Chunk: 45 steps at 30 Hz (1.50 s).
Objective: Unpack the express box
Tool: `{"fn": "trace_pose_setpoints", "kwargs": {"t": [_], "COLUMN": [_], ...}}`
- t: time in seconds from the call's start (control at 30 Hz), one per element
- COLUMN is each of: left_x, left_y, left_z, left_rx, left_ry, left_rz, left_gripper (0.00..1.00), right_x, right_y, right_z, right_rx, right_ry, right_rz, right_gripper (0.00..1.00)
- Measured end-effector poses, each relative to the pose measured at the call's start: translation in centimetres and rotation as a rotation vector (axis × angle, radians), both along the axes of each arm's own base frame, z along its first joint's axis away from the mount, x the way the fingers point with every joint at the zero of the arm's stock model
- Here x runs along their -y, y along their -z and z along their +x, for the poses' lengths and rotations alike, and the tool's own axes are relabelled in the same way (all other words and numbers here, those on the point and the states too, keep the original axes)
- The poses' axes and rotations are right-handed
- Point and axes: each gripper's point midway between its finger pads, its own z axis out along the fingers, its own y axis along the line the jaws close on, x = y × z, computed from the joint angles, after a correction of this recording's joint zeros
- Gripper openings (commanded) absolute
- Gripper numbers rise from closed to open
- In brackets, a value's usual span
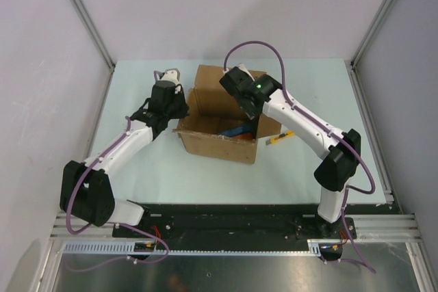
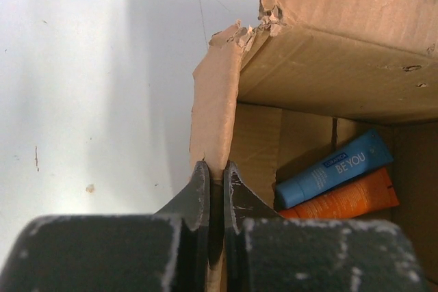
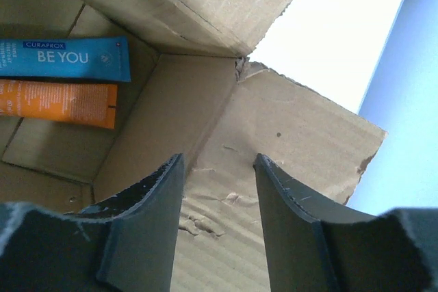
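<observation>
While left tool point(image 2: 216, 188) pinches the express box point(image 1: 219, 145) edge, right tool point(image 3: 219, 193) hangs spread over it. Blue tube point(image 3: 68, 59); orange tube point(image 3: 58, 102) inside.

left arm point(image 1: 130, 138) extended, left jaws pinched tight | right arm point(image 1: 301, 117) bent inward, right jaws parted

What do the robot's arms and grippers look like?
Both the left arm and right arm have white links, black joint housings and a looping purple cable. A green light glows on the right wrist. The left gripper and right gripper have black, white-scuffed tapered fingers.
</observation>
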Motion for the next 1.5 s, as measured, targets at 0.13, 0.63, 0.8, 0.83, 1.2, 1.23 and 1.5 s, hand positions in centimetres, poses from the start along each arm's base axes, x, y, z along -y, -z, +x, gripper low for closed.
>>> {"fn": "trace_pose_setpoints", "kwargs": {"t": [0.13,0.63,0.8,0.83,1.2,1.23,1.5], "left_x": [0.0,0.5,0.3,0.3,0.1,0.1,0.0], "left_y": [0.0,-0.1,-0.1,-0.1,0.0,0.0,0.0], "left_z": [0.1,0.1,0.2,0.2,0.4,0.4,0.7], "left_rx": [0.000,-0.004,-0.004,-0.004,-0.002,-0.002,-0.004], "left_ry": [0.000,0.029,0.028,0.028,0.024,0.024,0.019], "left_rz": [0.001,-0.005,0.002,0.002,0.012,0.012,0.019], "left_gripper": [0.00,0.00,0.00,0.00,0.00,0.00,0.00], "right_x": [0.1,0.1,-0.3,-0.3,-1.5,-1.7,-2.2], "right_y": [-0.1,4.9,4.7,4.7,4.6,4.5,4.0], "right_z": [-0.2,-0.6,-0.1,-0.1,-0.1,-0.2,-0.8], "right_rx": [-0.002,-0.181,-0.162,-0.161,-0.159,-0.160,-0.121], "right_ry": [0.040,0.183,0.240,0.249,0.239,0.229,0.195], "right_rz": [0.065,0.409,0.470,0.476,0.526,0.525,0.476], "right_gripper": [0.52,0.07,0.00,0.00,0.61,0.62,0.61]}}
